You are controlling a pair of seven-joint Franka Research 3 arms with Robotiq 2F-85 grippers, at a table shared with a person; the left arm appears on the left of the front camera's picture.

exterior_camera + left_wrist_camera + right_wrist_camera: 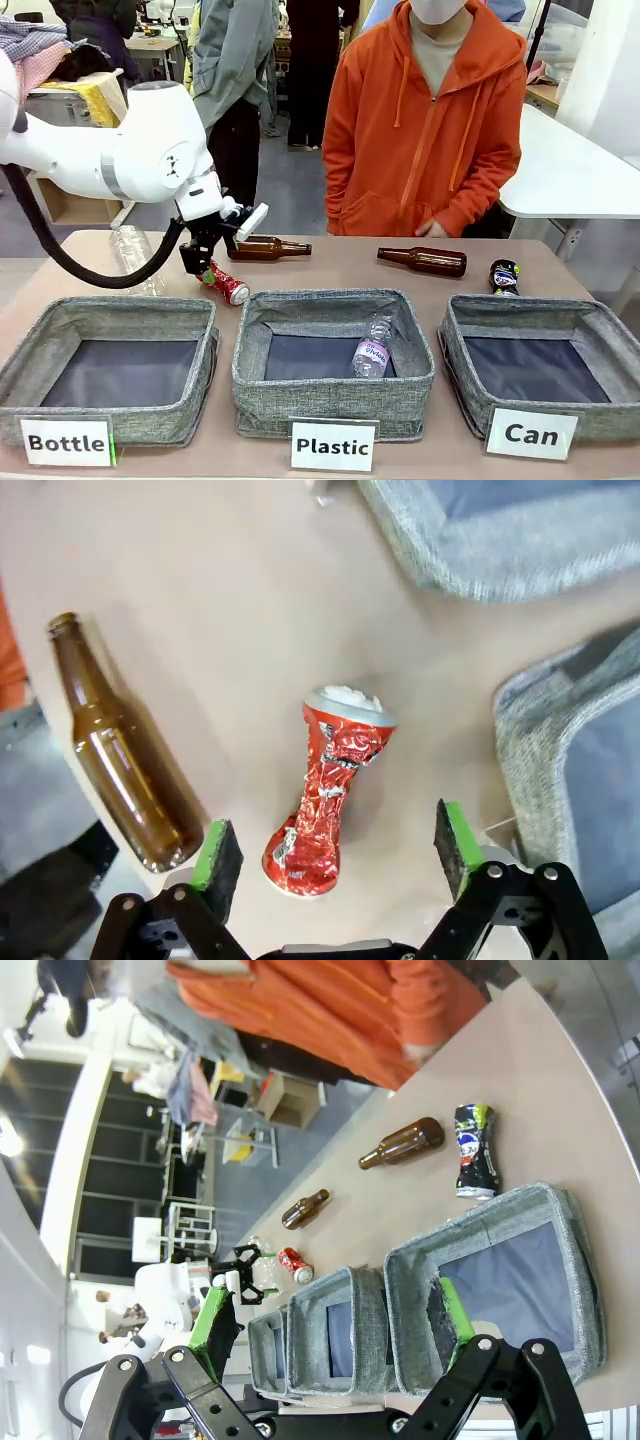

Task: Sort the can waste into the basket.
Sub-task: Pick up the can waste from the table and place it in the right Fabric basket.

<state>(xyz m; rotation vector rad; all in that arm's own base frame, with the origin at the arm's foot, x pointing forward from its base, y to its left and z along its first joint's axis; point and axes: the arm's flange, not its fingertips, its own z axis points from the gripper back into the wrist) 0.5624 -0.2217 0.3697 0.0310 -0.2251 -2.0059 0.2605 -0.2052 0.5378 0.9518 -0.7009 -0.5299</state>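
Left arm bent down over the red can

The left gripper point(205, 262) points at the table, jaws wide open either side of the crushed red can point(330, 790). The black-blue can point(504, 276) lies just behind the Can basket point(540, 305). The right gripper point(335, 1320) hangs open.

White signs are standing against three grey bins: the Bottle sign point(67, 442) on the left bin point(160, 412) at seven o'clock, the Plastic sign point(333, 446) on the middle bin point(400, 405) at six, and the Can sign point(531, 434) on the basket point(610, 420) at five. The plastic bottle's label point(372, 353) is showing print too small to read.
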